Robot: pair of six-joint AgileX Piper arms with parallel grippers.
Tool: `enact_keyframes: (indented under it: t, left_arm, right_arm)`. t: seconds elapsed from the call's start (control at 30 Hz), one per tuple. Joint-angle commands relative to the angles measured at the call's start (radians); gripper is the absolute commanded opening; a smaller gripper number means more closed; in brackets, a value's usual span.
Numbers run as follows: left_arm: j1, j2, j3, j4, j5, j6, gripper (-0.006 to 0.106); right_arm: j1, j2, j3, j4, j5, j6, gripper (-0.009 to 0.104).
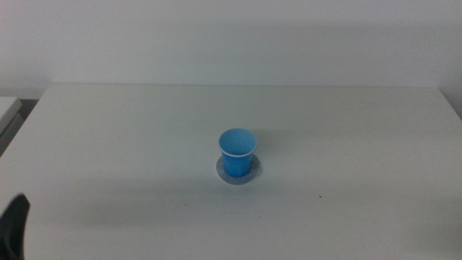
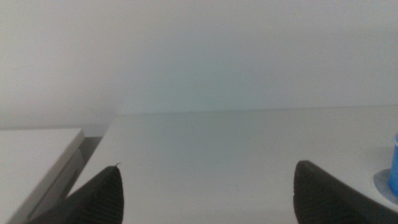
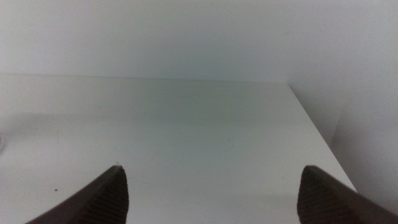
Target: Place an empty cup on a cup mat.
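Left gripper (image 2: 208,196) fingers spread at near edge; beyond, cup (image 1: 237,153) upright, mouth up, on cup mat (image 1: 237,173).

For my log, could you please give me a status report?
Both end effectors open, empty, left, right. Bright blue tapered cup upright on round grey mat. Nothing obstructing.

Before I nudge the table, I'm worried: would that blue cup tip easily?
Probably yes: the cup looks empty and thin-walled, so likely light. It tapers to a narrow base on the cup mat, so a bump could topple it, and it may then roll.
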Motion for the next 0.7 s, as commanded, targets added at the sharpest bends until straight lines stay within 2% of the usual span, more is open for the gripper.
enact_keyframes:
  t: [0.0,0.23,0.4,0.67]
  left_arm:
    - [0.003,-0.058,0.054,-0.007,-0.039,-0.020,0.094]
    - [0.001,-0.135,0.066,-0.057,-0.032,-0.010,0.094]
    - [0.001,-0.153,0.066,-0.149,0.001,0.129,0.094]
    - [0.001,-0.153,0.066,-0.155,0.010,0.142,0.094]
  right_arm:
    - [0.002,-0.005,0.003,-0.005,-0.007,-0.004,0.093]
    - [0.002,-0.005,0.003,-0.005,-0.007,-0.004,0.093]
    - [0.002,-0.005,0.003,-0.005,-0.007,-0.004,0.093]
    - [0.002,-0.005,0.003,-0.005,-0.007,-0.004,0.093]
